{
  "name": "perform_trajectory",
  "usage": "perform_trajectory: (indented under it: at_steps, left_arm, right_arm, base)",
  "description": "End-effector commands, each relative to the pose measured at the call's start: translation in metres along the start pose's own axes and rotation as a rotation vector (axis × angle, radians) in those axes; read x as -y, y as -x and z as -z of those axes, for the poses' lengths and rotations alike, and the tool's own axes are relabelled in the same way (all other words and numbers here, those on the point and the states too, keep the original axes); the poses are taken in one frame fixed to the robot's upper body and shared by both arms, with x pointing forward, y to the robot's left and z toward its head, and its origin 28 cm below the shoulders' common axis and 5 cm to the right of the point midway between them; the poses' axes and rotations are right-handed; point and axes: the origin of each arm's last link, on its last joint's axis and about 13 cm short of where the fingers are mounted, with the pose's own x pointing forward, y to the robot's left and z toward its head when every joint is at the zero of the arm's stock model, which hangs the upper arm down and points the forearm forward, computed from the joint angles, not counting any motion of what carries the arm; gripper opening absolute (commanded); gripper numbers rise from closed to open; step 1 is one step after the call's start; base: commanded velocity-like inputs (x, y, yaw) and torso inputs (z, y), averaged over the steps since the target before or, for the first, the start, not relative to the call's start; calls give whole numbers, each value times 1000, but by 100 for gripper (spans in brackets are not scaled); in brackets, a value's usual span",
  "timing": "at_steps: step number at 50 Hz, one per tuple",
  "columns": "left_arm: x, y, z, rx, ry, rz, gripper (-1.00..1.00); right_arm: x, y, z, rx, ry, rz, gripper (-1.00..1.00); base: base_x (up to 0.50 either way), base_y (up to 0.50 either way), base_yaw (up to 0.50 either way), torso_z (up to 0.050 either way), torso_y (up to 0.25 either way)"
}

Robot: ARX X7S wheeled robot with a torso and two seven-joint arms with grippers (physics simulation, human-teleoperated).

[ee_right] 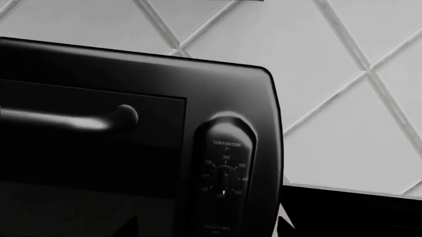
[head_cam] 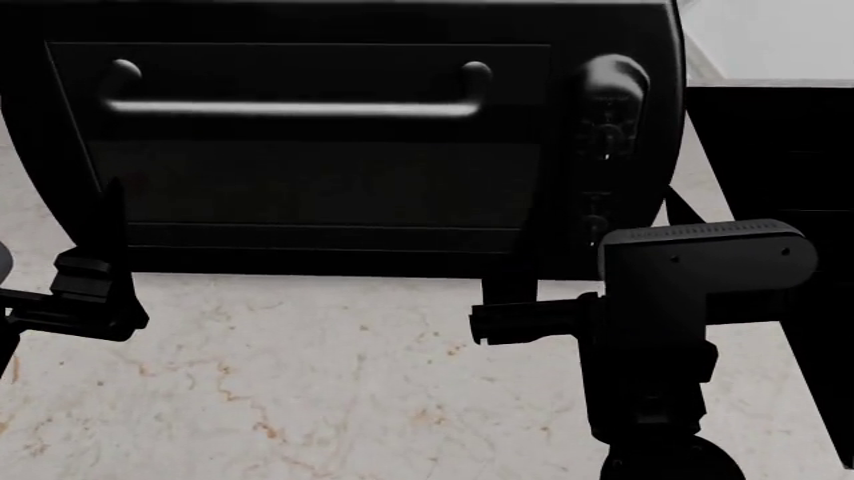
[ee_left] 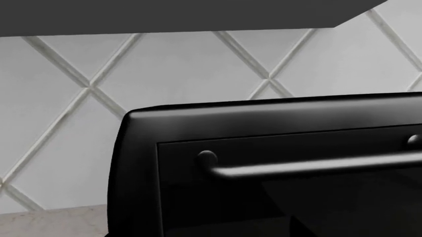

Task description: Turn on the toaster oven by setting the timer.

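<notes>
Toaster oven [head_cam: 334, 190] lower knobs indistinct

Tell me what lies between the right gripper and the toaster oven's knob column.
Nothing. In the head view, only bare marble countertop separates the right gripper from the toaster oven; its knob column sits just beyond, unobstructed.

The toaster oven [ee_right: 132, 98] filled the frame, its temperature knob [ee_right: 225, 180] beside the bar handle [ee_right: 72, 120], tiled wall [ee_right: 343, 74] behind.
</notes>
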Motion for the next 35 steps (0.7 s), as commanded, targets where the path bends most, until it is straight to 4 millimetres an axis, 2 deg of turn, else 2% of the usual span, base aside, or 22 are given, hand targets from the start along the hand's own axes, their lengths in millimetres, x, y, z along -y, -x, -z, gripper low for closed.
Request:
perform_trajectory:
  at_steps: [1,13,25,35]
  left_arm:
    - [0,0,-1,3,-1,2,100]
    - [0,1,-2,7,0,0,100]
    - [0,0,-3,8,-3,3,100]
    - [1,0,-2,10,0,7,100]
  right_arm:
    - [0,0,0,1,-1,-1,100]
    - [-1,1,1,-3,1,2,100]
    - [0,4,1,-19,16,20,100]
    - [1,15,2,-92,40,59,100]
  base:
    - [289,0,0,0,0]
    - [289,0,0,0,1]
    - [0,0,0,0,0]
    - [0,0,0,0,0]
